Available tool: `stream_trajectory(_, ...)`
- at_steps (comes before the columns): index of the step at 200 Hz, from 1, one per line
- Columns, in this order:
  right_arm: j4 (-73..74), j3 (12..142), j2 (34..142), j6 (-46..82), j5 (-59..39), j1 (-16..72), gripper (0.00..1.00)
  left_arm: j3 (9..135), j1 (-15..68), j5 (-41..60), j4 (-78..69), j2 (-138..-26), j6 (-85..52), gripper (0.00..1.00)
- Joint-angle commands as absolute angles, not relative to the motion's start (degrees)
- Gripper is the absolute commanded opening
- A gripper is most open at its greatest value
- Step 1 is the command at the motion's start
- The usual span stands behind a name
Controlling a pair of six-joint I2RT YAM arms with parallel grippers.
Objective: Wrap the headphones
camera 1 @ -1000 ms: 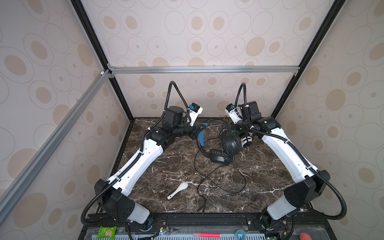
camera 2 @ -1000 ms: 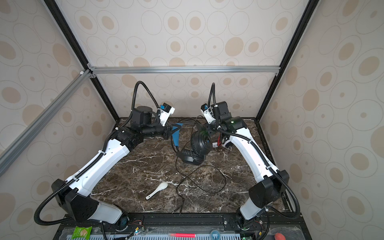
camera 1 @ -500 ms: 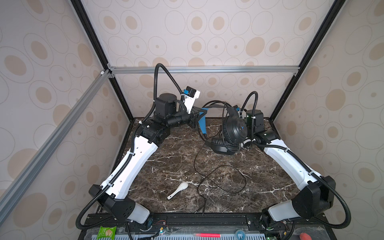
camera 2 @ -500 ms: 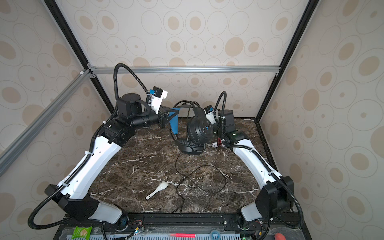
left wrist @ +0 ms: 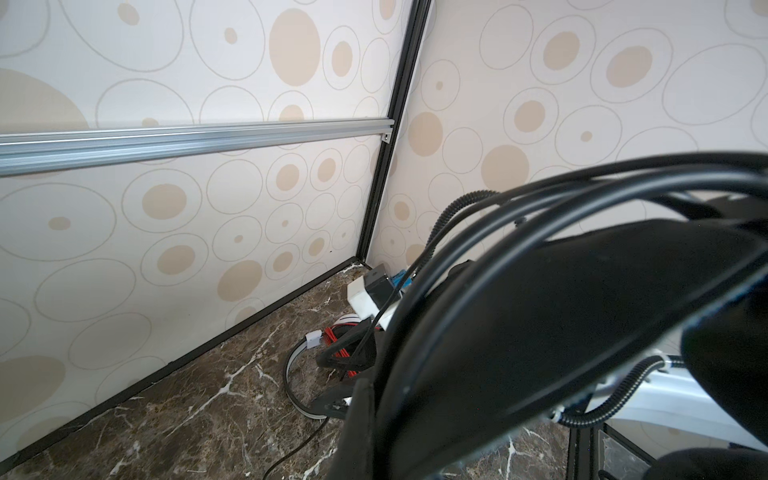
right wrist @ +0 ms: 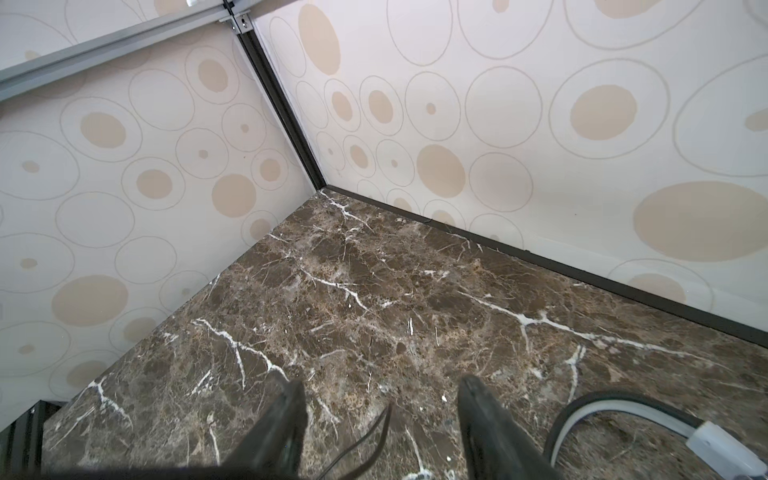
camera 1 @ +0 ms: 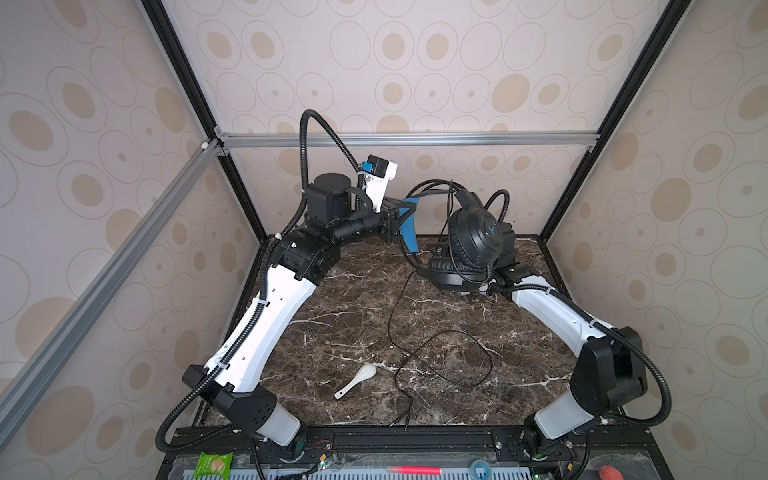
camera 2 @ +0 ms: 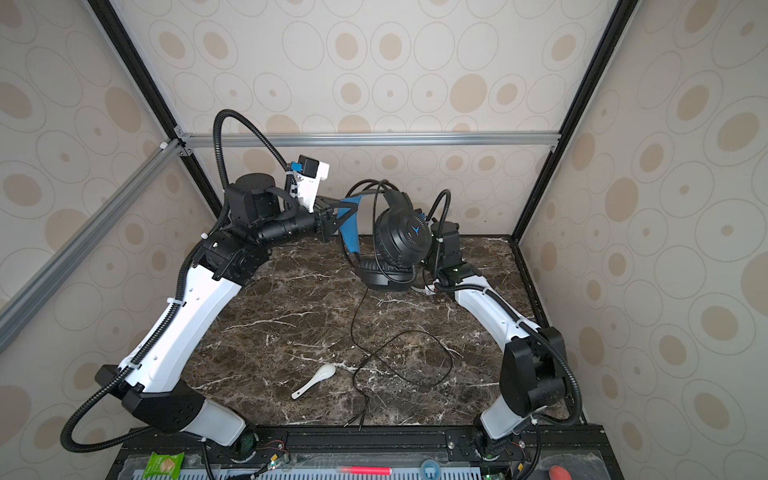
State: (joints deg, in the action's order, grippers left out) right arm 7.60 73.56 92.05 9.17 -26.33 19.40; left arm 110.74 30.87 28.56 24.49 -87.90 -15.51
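Note:
My left gripper (camera 1: 395, 218) is shut on the blue-lined headband of the black headphones (camera 1: 473, 237), held up above the back of the table. Its upper ear cup faces the camera and the lower cup (camera 2: 388, 276) hangs under it. Thin black cable (camera 1: 440, 357) is looped over the headband and trails down in loose loops on the marble. My right gripper (right wrist: 380, 384) is hidden behind the cups in both top views. In the right wrist view its jaws stand open, low over the marble, with a strand of cable lying loose between them. The white-and-black headphones (left wrist: 309, 343) with red cable (left wrist: 340, 353) lie behind.
A white spoon (camera 1: 357, 380) lies on the marble table (camera 1: 332, 324) near the front, left of the cable loops. The white-and-black headband (right wrist: 602, 411) curves close beside my right fingers. A green packet (camera 1: 214, 463) and a red pen (camera 1: 409, 469) sit on the front ledge.
My left arm has lifted the black headphones up and toward the back wall. My right gripper has opened wider and dropped behind the ear cups.

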Motion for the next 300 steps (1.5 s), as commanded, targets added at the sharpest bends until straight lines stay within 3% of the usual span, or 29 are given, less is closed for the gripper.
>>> stream_trajectory(1, 14.9, 73.2, 94.6, 13.1, -28.8, 19.1, 0.6, 114.3, 31.2, 29.0, 21.1, -87.8, -18.9, 0.0)
stream_trajectory(116, 26.9, 73.5, 107.8, 22.6, -33.2, 18.9, 0.46, 114.2, 31.2, 21.9, 20.3, -89.3, -23.2, 0.0)
stream_trajectory(124, 28.0, 73.5, 108.7, 23.5, -33.8, 18.9, 0.41, 113.8, 31.3, 21.7, 19.9, -89.1, -23.5, 0.0)
stream_trajectory(153, 26.6, 73.9, 109.7, 22.3, -35.5, 19.0, 0.1, 113.2, 31.2, 16.4, 21.1, -88.9, -24.2, 0.0)
stream_trajectory(170, 23.4, 72.8, 107.8, 19.8, -34.2, 19.1, 0.0, 112.4, 30.9, 11.9, 21.1, -88.8, -25.4, 0.0)
stream_trajectory(234, 4.4, 67.7, 97.7, 5.4, -25.4, 21.4, 0.0, 109.1, 29.8, 2.1, 12.3, -88.6, -29.3, 0.0)
stream_trajectory(300, -5.2, 61.4, 86.9, -1.1, -13.4, 27.3, 0.0, 104.2, 28.5, -10.1, 6.3, -88.3, -36.3, 0.0)
